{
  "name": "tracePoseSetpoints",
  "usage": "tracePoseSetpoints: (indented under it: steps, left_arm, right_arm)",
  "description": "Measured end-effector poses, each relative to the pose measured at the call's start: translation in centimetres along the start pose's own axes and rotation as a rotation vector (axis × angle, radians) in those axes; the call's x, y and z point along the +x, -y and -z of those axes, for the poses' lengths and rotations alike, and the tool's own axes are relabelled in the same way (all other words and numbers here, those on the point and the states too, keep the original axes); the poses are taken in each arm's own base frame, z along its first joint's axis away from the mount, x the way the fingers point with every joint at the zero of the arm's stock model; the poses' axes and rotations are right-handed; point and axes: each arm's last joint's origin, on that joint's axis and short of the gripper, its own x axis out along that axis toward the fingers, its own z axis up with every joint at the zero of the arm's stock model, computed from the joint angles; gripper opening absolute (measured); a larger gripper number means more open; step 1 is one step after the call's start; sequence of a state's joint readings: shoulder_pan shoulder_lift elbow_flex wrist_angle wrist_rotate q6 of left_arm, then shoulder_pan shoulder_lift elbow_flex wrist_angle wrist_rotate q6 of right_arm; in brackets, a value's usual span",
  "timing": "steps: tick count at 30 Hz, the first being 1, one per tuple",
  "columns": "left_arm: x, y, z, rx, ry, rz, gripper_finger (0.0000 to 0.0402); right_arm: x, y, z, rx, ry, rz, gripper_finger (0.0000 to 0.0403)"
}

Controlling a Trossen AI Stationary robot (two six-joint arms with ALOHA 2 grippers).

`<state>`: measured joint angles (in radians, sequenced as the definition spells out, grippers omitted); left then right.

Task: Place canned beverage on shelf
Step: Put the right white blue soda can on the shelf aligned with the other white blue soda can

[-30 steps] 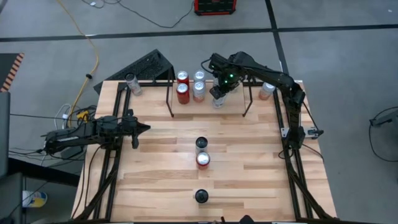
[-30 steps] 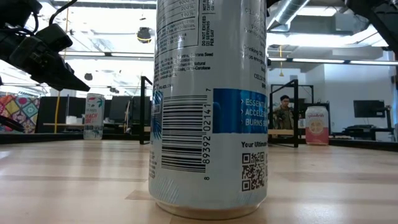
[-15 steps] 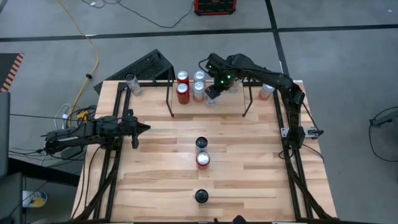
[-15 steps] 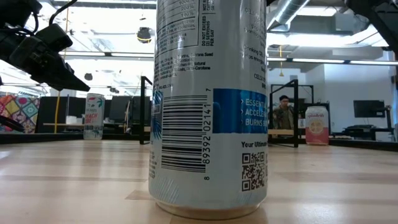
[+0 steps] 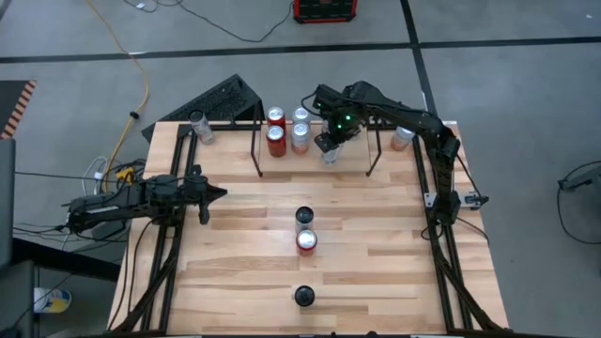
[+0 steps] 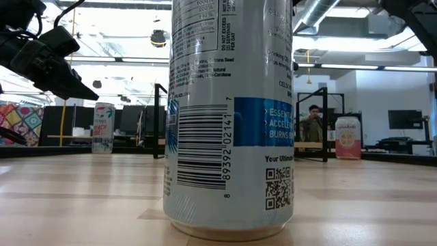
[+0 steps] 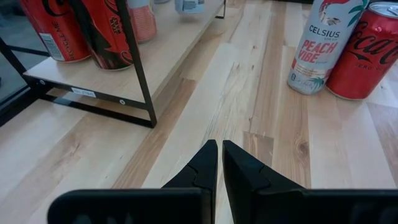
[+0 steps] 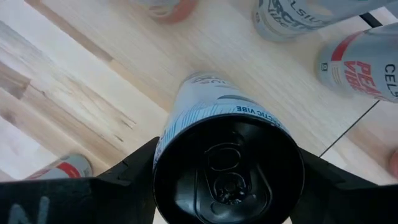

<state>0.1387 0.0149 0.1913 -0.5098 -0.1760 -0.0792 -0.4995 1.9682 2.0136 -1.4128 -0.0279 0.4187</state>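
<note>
Left tool (image 5: pixel 207 194): dark, two pointed fingers clenched together on nothing, left of centre in the high view, over bare wood.

Surface (image 5: pixel 244 253): pale butcher-block planks, visible grain, framed by black rails.

Shelf (image 5: pixel 315 150): thin black metal rods with a light wooden deck, upper centre of the high view. Four cans stand on it left of centre, two red, two silver (image 5: pixel 300 136).

Held can (image 8: pixel 227 149): smooth cylinder, silver-white body, black lid with pull tab; "VIBE" legible on its rim band in the right wrist view. It is at the shelf's middle, upper centre of the high view.

Right tool (image 5: pixel 329 145): dark fingers clasping the held can on either side.

Loose cans: white "CELSIUS PEACH VIBE" can (image 7: pixel 322 46) touching a red cola can (image 7: pixel 364 53) in the left wrist view; a barcoded white-and-blue can (image 6: pixel 232 116) fills the low view.
</note>
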Motion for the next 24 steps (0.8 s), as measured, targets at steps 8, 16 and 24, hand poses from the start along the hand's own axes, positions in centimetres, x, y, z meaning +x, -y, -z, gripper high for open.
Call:
tracePoseSetpoints:
  steps: [8, 16, 24]
  left_arm:
    - [0.0, 0.0, 0.0, 0.000, 0.000, 0.000, 0.0011]
    - [0.0, 0.0, 0.0, 0.000, 0.000, 0.000, 0.0011]
    - [0.0, 0.0, 0.0, 0.000, 0.000, 0.000, 0.0011]
  right_arm:
    - [0.0, 0.0, 0.0, 0.002, 0.004, -0.002, 0.0335]
    - [-0.2, 0.0, -0.1, -0.005, 0.016, -0.002, 0.0376]
    - [-3.0, 0.4, 1.0, -0.106, 0.080, -0.026, 0.0377]
